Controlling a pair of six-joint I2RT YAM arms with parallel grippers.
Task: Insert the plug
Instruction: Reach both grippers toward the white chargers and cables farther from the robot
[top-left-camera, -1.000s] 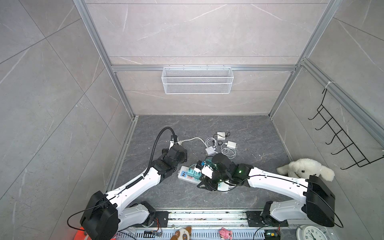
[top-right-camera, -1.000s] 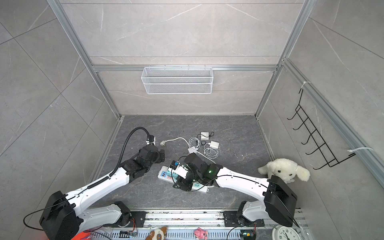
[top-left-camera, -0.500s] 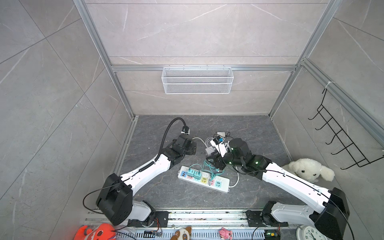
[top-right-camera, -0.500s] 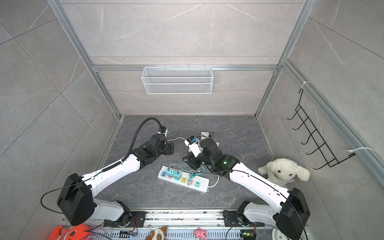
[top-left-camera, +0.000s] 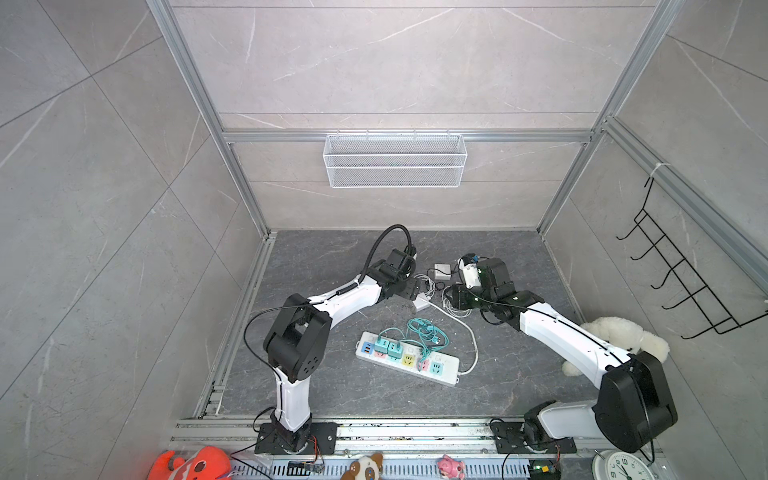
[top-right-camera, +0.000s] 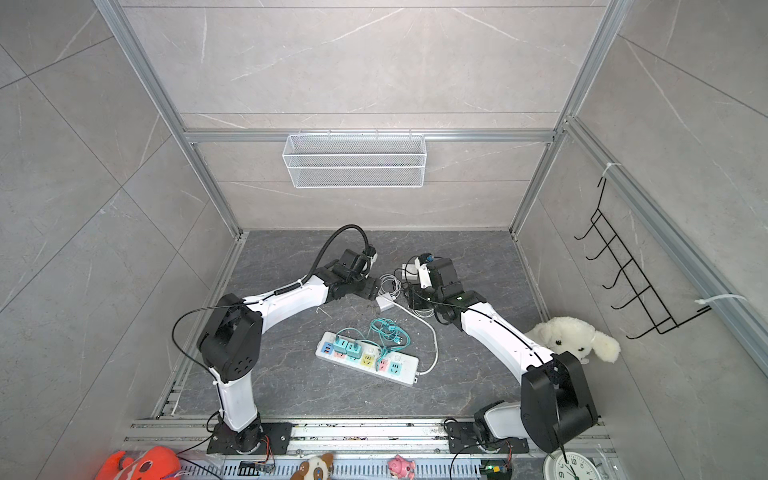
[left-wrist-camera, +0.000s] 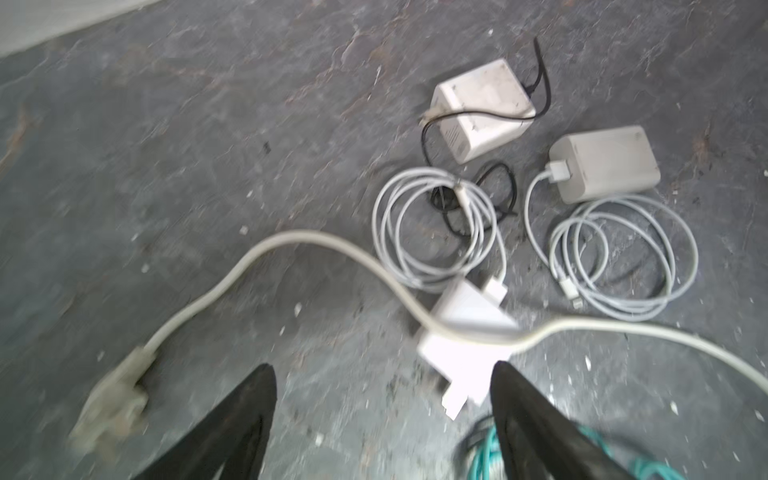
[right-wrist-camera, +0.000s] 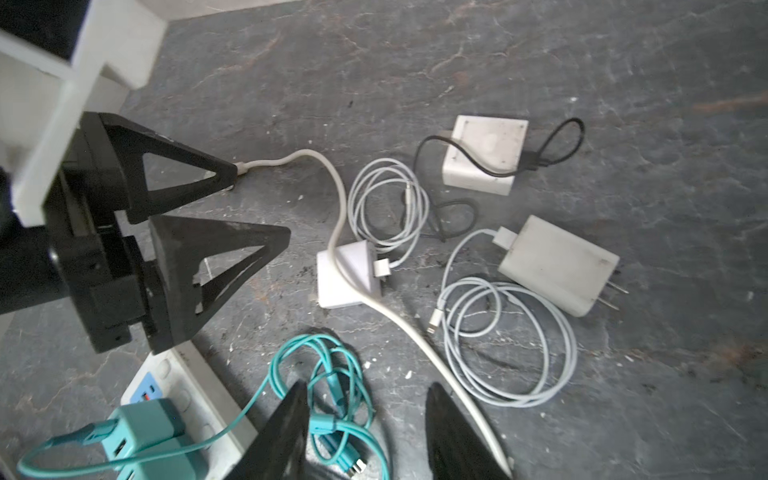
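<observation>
A white power strip (top-left-camera: 409, 363) (top-right-camera: 368, 360) with coloured sockets lies mid-floor, two teal adapters (right-wrist-camera: 145, 432) plugged in at one end. Its thick pale cord (right-wrist-camera: 340, 199) runs back over a small white charger plug (right-wrist-camera: 345, 278) (left-wrist-camera: 465, 336) (top-left-camera: 422, 303) and ends in a grey plug (left-wrist-camera: 112, 403). My left gripper (left-wrist-camera: 382, 374) (top-left-camera: 409, 289) (right-wrist-camera: 259, 203) hangs open just short of that charger, one finger beside it, nothing between the jaws. My right gripper (right-wrist-camera: 368, 386) (top-left-camera: 455, 297) is open over bare floor, one finger above the teal cable coil (right-wrist-camera: 332, 374).
Two more white chargers (right-wrist-camera: 484, 153) (right-wrist-camera: 557, 266) lie further back, one with a black cable and one with a coiled white cable. A white plush dog (top-left-camera: 623, 336) sits at the right wall under a black hook rack (top-left-camera: 685, 282). A wire basket (top-left-camera: 395, 160) hangs on the back wall.
Both arms have left the power strip and moved back towards the chargers. The left jaws have narrowed a little.
</observation>
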